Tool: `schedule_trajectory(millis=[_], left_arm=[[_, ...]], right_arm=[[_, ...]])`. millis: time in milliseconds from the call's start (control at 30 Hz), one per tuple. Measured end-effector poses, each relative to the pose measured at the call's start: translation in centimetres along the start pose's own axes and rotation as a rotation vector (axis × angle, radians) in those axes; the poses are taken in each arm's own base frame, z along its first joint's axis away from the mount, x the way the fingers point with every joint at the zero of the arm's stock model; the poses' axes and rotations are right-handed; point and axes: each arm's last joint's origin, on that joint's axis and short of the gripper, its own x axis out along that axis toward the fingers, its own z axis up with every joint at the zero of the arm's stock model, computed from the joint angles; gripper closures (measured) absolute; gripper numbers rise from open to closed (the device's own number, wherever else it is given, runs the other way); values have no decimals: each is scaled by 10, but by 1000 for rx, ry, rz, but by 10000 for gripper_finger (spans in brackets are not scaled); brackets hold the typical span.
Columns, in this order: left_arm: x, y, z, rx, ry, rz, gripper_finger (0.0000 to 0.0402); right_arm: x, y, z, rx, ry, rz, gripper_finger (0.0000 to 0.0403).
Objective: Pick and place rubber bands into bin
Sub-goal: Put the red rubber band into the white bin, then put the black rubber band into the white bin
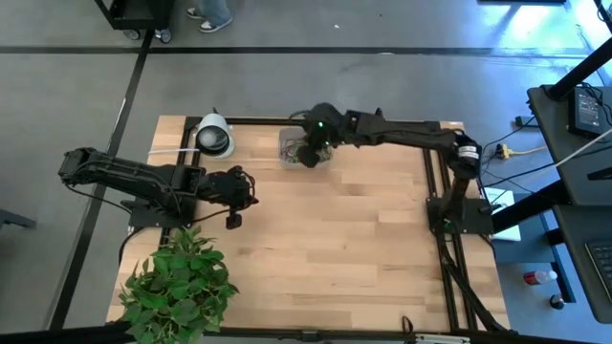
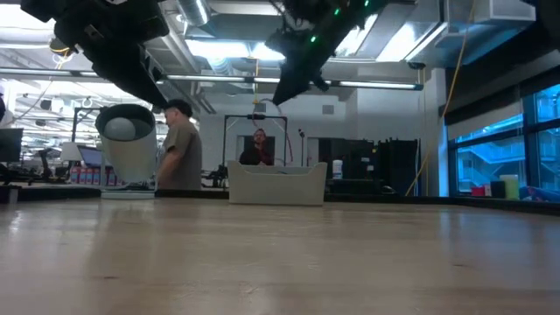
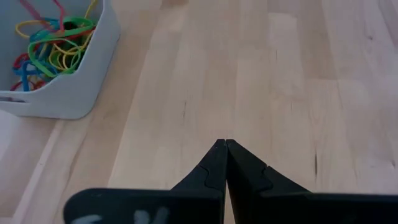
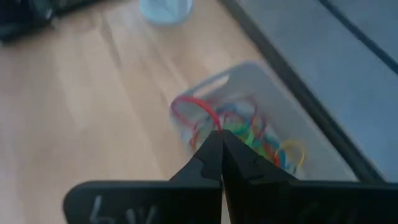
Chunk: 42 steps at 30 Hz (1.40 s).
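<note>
Right gripper [image 4: 221, 140] hangs closed above the bin [image 4: 273, 93], left gripper [image 3: 225, 147] closed

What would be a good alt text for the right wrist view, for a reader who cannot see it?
The right hand, its fingers closed together, hangs above the bin, a light grey plastic container holding a tangle of red, green, yellow and blue rubber bands. The bin sits on the wooden table near its dark edge.
</note>
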Motion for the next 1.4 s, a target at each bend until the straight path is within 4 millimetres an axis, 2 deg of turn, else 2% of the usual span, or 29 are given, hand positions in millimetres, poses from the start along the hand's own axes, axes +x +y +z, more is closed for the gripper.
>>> schedule_trajectory(millis=[133,267,467,633,833,1067,1233,1400], left_arm=[[0,0,2,-3,-24,15,400],[0,0,2,-3,-23,18,400],[0,0,2,-7,-24,19,400],[0,0,2,-7,-25,19,400],[0,0,2,-7,-24,18,400],[0,0,2,-6,-23,18,400],[0,0,2,-5,-22,18,400],[0,0,2,-3,-22,18,400]], right_arm=[[21,-21,2,22,-21,-10,403],[45,-39,-8,47,44,-46,403],[73,-51,-21,64,113,-73,397],[86,-59,-32,128,178,-93,362],[81,-62,-34,155,219,-92,281],[58,-62,-22,156,293,-101,199],[37,-60,-9,149,359,-107,187],[14,-45,-8,131,375,-121,212]])
